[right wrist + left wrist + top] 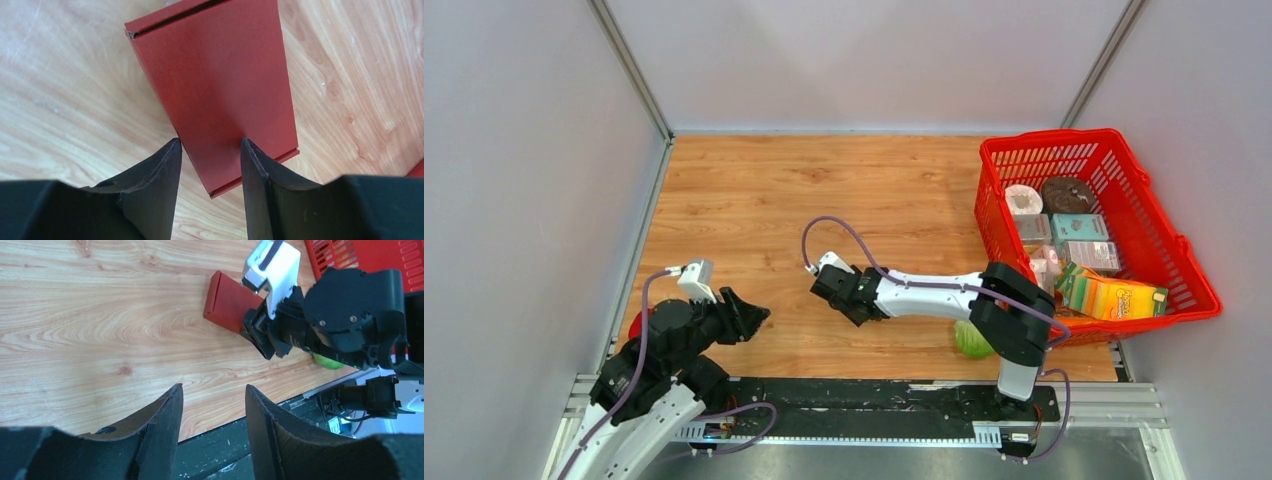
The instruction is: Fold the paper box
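The paper box (220, 85) is a dark red flat cardboard piece lying on the wooden table. It also shows in the left wrist view (225, 300). In the top view my right arm hides it. My right gripper (210, 143) is open just over the box's near end: the left fingertip is at the box's edge, the right one over its face. The gripper sits mid-table in the top view (836, 290). My left gripper (214, 388) is open and empty, over the table's front edge, at the front left in the top view (750, 314).
A bright red mesh basket (1084, 136) with several packets stands at the right. A green object (972, 340) lies under the right arm near the front edge. Something small and red (636, 324) shows by the left arm. A black rail (864, 400) runs along the front.
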You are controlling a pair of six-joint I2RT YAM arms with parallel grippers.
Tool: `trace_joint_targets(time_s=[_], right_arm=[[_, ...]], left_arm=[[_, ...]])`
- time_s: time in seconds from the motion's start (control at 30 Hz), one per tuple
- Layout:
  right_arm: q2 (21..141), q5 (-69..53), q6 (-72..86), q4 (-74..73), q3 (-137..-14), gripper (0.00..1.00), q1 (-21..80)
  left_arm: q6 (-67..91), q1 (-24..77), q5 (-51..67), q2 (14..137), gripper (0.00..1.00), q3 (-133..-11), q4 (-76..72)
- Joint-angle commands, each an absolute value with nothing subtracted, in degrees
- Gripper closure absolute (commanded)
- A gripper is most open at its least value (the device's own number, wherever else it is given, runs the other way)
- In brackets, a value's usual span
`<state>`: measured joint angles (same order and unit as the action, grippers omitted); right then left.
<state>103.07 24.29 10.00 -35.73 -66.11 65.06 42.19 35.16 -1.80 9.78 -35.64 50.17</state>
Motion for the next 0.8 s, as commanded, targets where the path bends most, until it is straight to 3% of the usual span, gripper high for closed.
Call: trace_joint_targets(time_s=[0.0, 0.5, 0.77], right_arm=[[108.01, 27.24, 17.74, -37.78, -70.21, 0.53, 61.97], [119.16, 24.26, 25.93, -43.94, -87.88, 0.46, 46.50], [124.72, 21.71, 30.93, -49.48, -96.15, 0.50, 39.65]], left_arm=[[40.52, 34.89, -1.32, 8.53, 0.43, -38.06, 51.85], [39.02, 34.98, -1.05, 10.19, 0.43, -39.29, 52.29], [38.41, 34.98, -1.41, 11.60, 0.43, -40.08, 52.12]])
